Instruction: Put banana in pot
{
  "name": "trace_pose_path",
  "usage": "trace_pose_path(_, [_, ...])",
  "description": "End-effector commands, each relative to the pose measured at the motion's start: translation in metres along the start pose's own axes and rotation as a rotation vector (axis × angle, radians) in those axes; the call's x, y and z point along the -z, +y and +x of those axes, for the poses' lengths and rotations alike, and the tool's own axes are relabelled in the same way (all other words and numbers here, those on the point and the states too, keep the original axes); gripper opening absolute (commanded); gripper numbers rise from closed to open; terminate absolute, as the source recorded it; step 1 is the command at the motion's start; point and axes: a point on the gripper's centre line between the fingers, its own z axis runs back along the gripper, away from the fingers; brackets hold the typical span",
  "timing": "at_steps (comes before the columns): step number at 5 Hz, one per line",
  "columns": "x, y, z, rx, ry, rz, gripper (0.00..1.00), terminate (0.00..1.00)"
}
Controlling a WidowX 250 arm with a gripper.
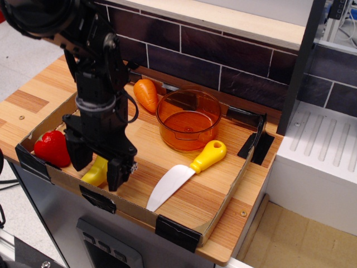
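Black gripper (99, 166), jaws spread, straddles small yellow plastic banana (96, 172). Should centre, clench mid-body, lift clear, then carry toward 2 o'clock to transparent orange pot (188, 119).

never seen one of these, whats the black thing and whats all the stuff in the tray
The black thing is a robot arm, and its tip is a gripper with two fingers that pinch objects. There is one picture of this moment, taken by a camera that looks down at the counter from the front and to one side.

The arm works over a shallow cardboard-walled tray holding plastic toy food. The gripper is lowered with its fingers open on either side of a yellow banana, near the front left edge. It has not closed, so nothing is held yet. To the left lies a red strawberry. Toward the back stands a clear orange pot, with nothing in it, and a carrot lies beside it. In front of the pot lies a toy knife with a white blade and yellow handle.
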Motion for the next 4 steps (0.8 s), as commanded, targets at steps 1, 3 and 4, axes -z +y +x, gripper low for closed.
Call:
trace_pose_path(1, [-0.001, 0.010, 0.008, -0.033, -0.052, -0.004, 0.00, 0.00])
trace_pose_path(3, [-0.032, 0.009, 0.016, -0.031, -0.119, -0.048, 0.00, 0.00])
trace_pose_path(4, [-0.058, 0.006, 0.026, -0.060, -0.162, -0.097, 0.00, 0.00])
